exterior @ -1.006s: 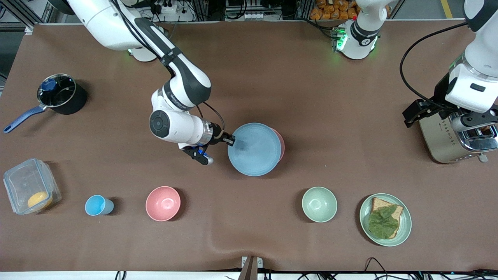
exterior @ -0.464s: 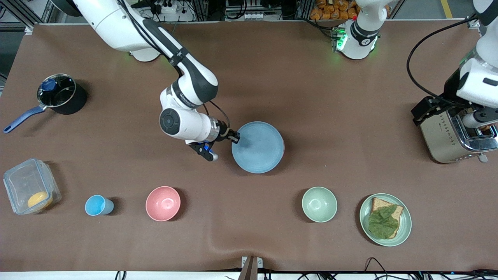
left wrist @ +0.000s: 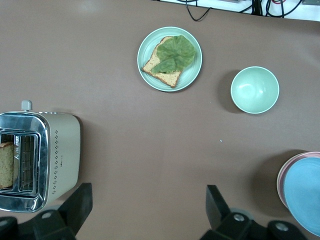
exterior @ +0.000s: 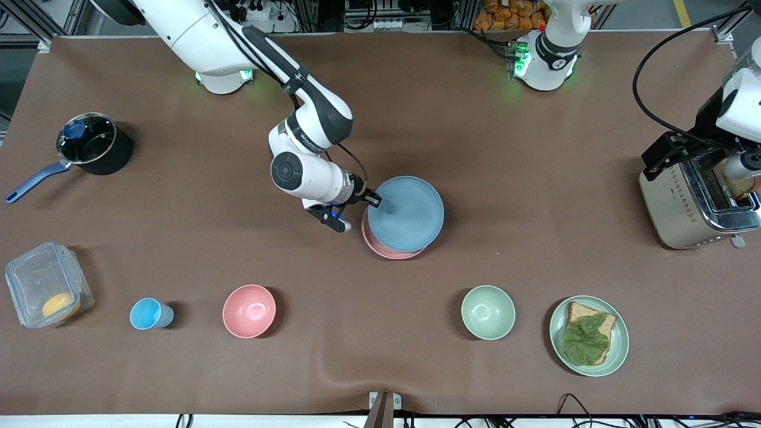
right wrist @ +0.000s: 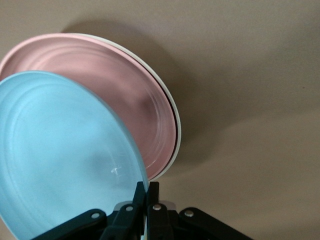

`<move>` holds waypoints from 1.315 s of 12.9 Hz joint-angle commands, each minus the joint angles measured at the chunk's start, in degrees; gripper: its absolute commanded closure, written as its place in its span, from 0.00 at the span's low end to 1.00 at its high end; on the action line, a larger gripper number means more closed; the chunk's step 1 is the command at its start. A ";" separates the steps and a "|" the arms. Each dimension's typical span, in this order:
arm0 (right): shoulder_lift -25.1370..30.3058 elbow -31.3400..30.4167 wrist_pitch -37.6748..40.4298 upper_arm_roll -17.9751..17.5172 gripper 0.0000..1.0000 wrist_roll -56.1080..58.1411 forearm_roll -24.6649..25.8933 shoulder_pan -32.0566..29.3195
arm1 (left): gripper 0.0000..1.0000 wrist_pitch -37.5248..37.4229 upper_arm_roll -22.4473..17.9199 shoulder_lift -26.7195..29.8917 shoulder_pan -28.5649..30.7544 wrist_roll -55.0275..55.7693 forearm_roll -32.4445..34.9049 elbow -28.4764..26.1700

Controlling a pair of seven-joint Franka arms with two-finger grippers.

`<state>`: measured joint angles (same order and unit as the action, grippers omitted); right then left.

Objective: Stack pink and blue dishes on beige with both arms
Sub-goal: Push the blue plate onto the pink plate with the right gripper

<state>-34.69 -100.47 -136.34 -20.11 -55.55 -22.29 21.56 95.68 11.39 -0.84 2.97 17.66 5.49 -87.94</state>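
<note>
While the right gripper [exterior: 373,201] pinches the blue plate [exterior: 406,213] by its rim over the pink plate [exterior: 383,248], only the right wrist view reveals the beige plate [right wrist: 174,131] beneath. The left gripper [left wrist: 145,210], fingers spread, hovers by the toaster [exterior: 689,205]; a green bowl [exterior: 488,312] lies nearer.

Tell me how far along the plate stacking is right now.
Pink plate already lies on the beige plate. The right gripper is shut on the blue plate's rim, holding it tilted over them, off-centre. Left: set it down squarely and let go. The left gripper waits open near the toaster.
</note>
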 commanded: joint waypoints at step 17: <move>18.33 -12.72 17.86 4.03 0.00 28.19 9.09 -17.41 | 0.00 -4.27 -0.40 -1.27 -0.51 -5.27 -3.82 -0.39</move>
<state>-20.37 -108.23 -117.47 -15.25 -31.32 -16.09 6.89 92.93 11.20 -2.25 2.86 13.52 2.10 -88.66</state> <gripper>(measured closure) 0.000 0.000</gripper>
